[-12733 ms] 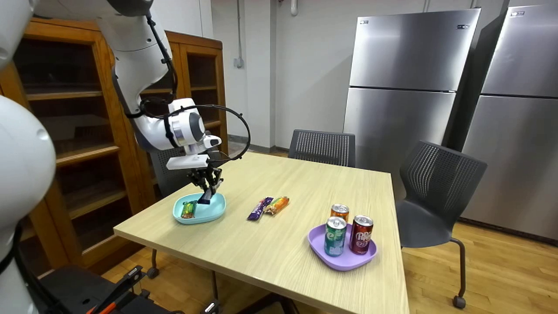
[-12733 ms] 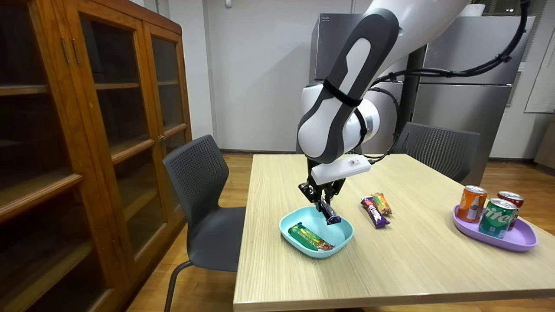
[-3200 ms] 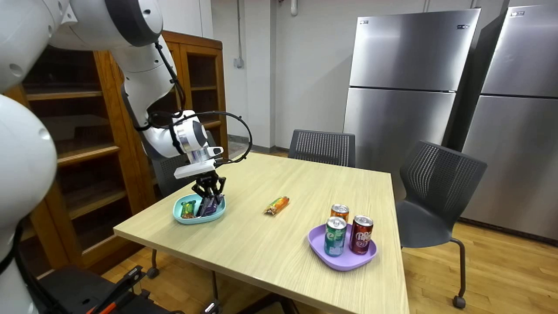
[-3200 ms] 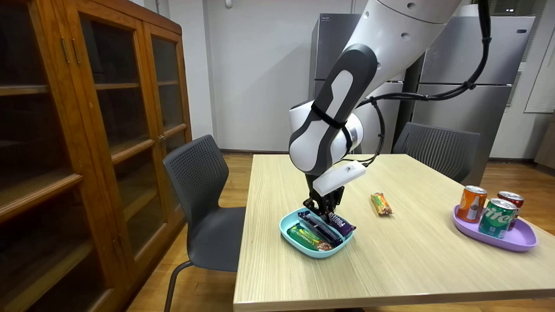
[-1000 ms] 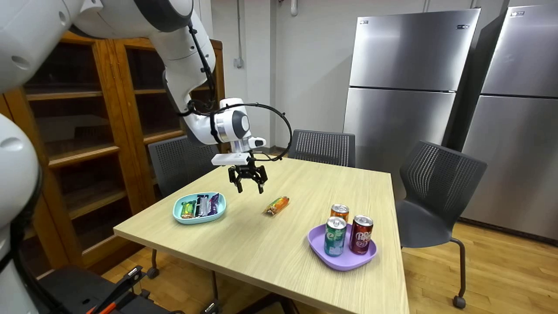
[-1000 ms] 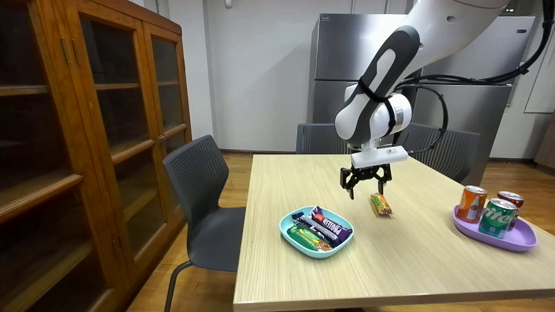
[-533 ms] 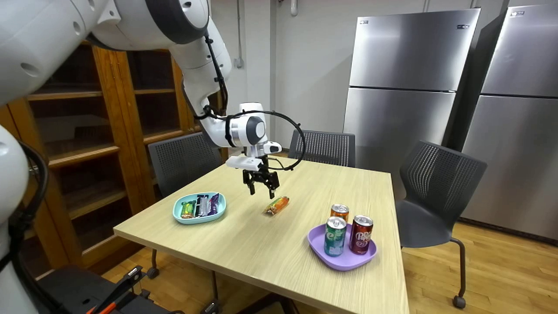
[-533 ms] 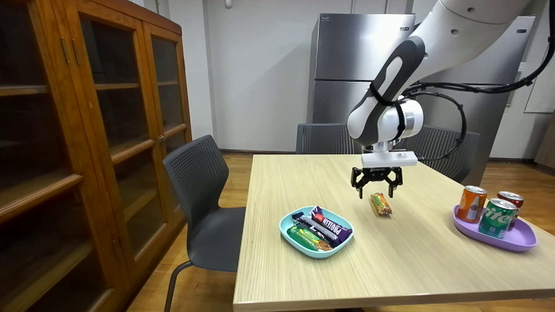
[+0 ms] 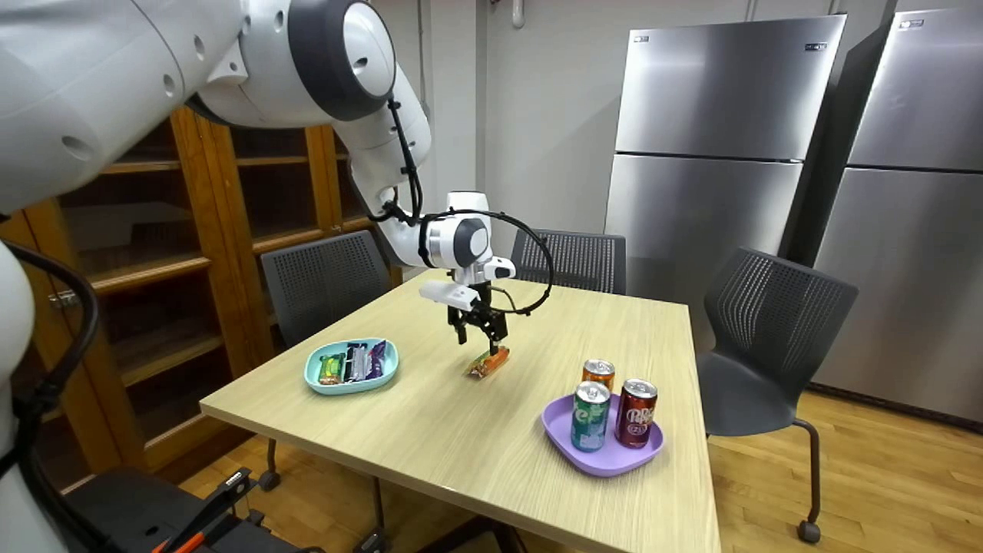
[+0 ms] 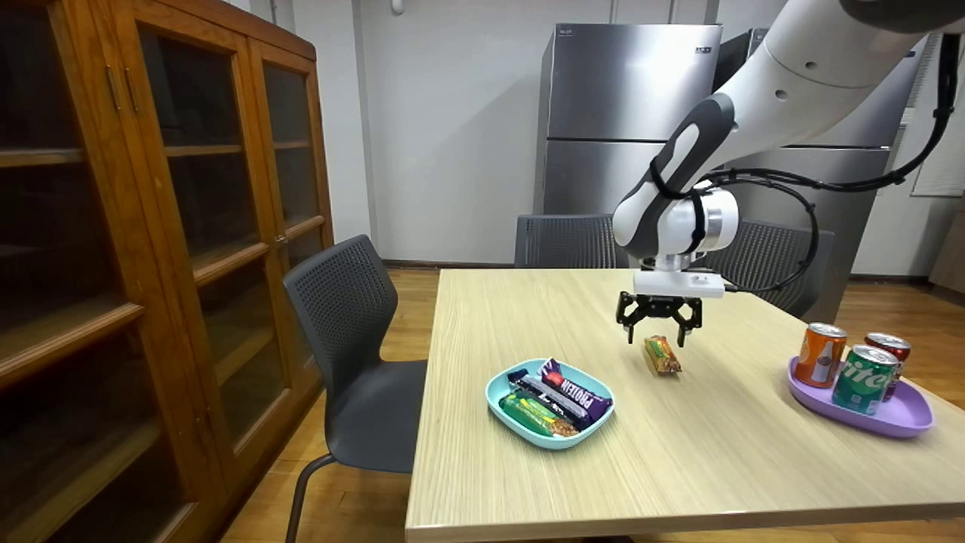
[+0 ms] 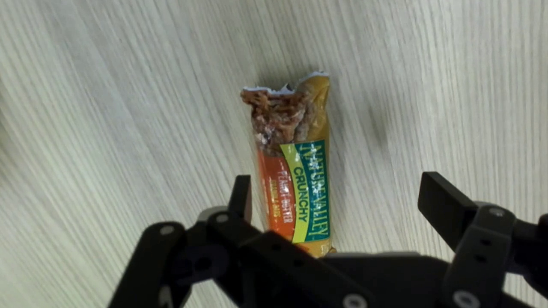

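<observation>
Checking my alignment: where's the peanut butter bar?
In the wrist view, the bar lies on the table beneath the open claw, nearer the picture's left fingertip.

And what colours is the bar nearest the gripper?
Its wrapper is orange, gold, green, lime and brown, clearest in the wrist view.

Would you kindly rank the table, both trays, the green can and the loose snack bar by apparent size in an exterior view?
In an exterior view, largest to smallest:
1. Table
2. Turquoise tray and purple tray, too alike to rank
3. Green can
4. Snack bar
</observation>
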Robot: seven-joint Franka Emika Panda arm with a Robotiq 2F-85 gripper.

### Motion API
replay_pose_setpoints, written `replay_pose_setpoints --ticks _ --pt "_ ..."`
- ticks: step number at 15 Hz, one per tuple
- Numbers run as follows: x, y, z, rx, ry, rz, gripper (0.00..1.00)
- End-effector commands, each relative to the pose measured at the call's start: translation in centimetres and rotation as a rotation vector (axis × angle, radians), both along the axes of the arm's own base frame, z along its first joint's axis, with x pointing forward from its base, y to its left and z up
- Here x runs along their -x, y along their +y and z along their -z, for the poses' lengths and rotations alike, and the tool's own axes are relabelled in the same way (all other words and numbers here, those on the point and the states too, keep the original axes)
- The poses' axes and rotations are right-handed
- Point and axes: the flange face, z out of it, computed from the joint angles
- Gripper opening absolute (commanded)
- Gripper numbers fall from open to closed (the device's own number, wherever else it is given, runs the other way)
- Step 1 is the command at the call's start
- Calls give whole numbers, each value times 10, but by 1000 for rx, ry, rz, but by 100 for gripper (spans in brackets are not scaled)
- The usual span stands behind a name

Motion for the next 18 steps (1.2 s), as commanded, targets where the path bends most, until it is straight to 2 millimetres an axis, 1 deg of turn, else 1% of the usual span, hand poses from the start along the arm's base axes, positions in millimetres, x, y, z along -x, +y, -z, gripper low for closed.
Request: replay_pose_setpoints --ticks 1,4,8,9,10,12,15,17,18 --pt "-20 -3 10 -35 -11 31 100" --pt "-27 -5 18 -42 -15 40 100" --pt "-33 -6 24 -46 -22 44 99" --pt "-34 -6 25 -46 -24 44 74" --pt "-35 -7 26 -47 -25 45 74" --pt "-36 -7 26 -50 -30 48 59" --pt "-37 -7 24 -50 -38 48 34" --pt "-37 -4 18 -52 -47 46 21" --pt "-37 -1 13 -54 -56 41 19"
